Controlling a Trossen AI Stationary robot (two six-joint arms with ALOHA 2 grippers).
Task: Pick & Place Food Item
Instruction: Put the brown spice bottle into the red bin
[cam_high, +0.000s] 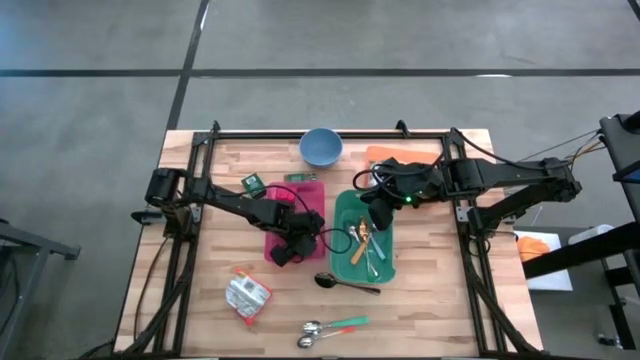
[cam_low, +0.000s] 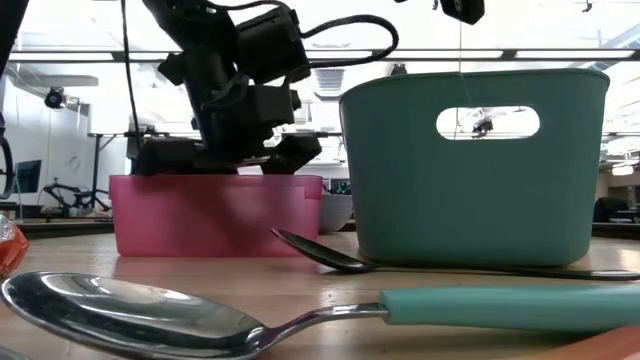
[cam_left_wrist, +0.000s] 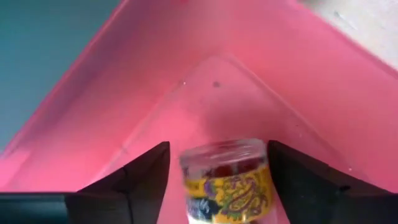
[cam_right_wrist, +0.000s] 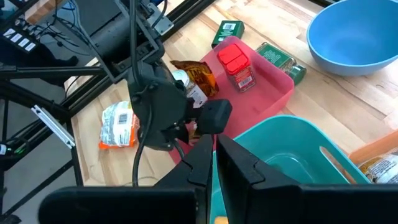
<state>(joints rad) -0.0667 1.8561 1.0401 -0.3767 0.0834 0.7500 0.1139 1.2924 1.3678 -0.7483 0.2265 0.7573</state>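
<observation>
The left gripper (cam_left_wrist: 214, 186) is positioned low inside the pink bin (cam_high: 312, 196), at the end of the bin nearest the front edge of the table. In the left wrist view a small jar (cam_left_wrist: 227, 180) with a yellow patterned label lies directly between the two dark fingers (cam_left_wrist: 134, 180). A visible gap separates the jar from the finger on one side; on the other side the gap is too narrow to confirm. The jaws therefore stand apart, and the jar is judged released or very nearly so, resting on the floor of the bin. The jar's long axis runs roughly parallel to the fingers, its clear cap end pointing away from the wrist toward the far corner of the bin. Any withdrawal should therefore travel straight back along that axis, so that neither finger drags the jar. The right gripper (cam_right_wrist: 214, 158) is fully closed, holds nothing, and waits above the green bin (cam_high: 345, 205).
</observation>
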